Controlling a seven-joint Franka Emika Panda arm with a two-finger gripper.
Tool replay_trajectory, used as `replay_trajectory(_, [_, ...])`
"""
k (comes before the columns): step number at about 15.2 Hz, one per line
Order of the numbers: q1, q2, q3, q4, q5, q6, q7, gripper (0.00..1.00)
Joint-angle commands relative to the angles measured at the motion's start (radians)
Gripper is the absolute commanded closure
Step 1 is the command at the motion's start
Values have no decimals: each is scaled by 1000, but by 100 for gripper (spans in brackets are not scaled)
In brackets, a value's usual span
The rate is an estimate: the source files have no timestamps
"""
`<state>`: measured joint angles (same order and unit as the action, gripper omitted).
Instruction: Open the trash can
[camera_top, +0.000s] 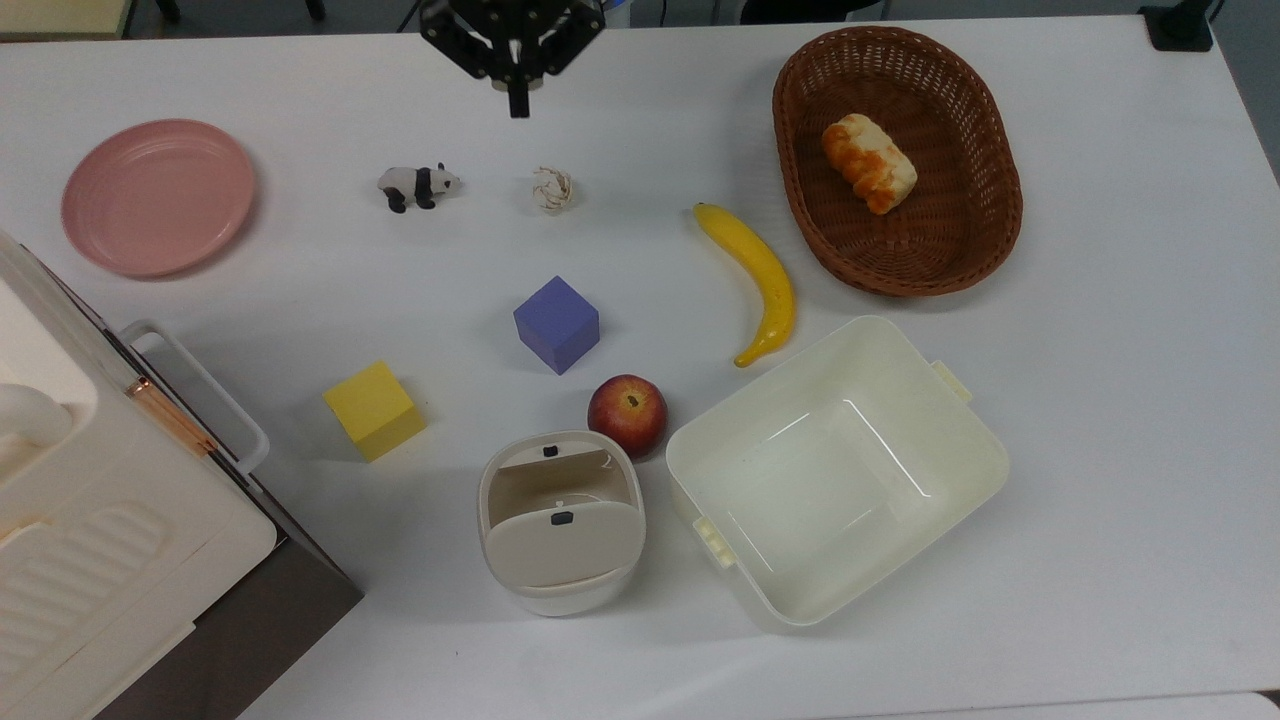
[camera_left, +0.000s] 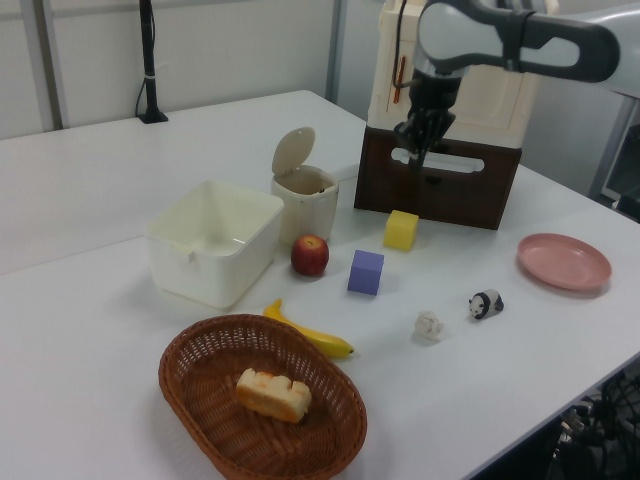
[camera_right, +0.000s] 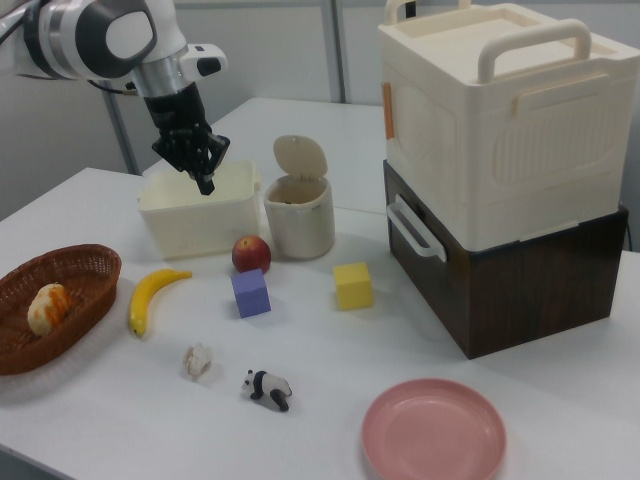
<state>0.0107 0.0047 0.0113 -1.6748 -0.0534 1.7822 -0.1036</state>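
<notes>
On the table, the trash can is seen just beside the apple and the tub, its lid raised upright. High above, well apart, the tool is held empty, fingers apparently pressed together.

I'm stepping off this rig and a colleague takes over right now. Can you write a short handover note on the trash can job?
Gripper: shut, holding nothing, raised above the table's far side in the top view, well away from the trash can.
Trash can: next to the apple and the lidless tub; its lid stands flipped up, inside exposed.
Done: the can is open.
Left: nothing visible for this job.
</notes>
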Motion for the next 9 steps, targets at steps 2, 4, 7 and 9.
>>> replay_trajectory(2, [-14, -40, -8, -42, 27, -35, -21, 1])
replay_trajectory(4, [-14, -42, -8, -42, 21, -88, -22, 0])
replay_trajectory(7, [-23, -57, -37, -33, 30, -134, -21, 0])
replay_trajectory(9, [-24, -58, -56, -10, 53, -150, -13, 0])
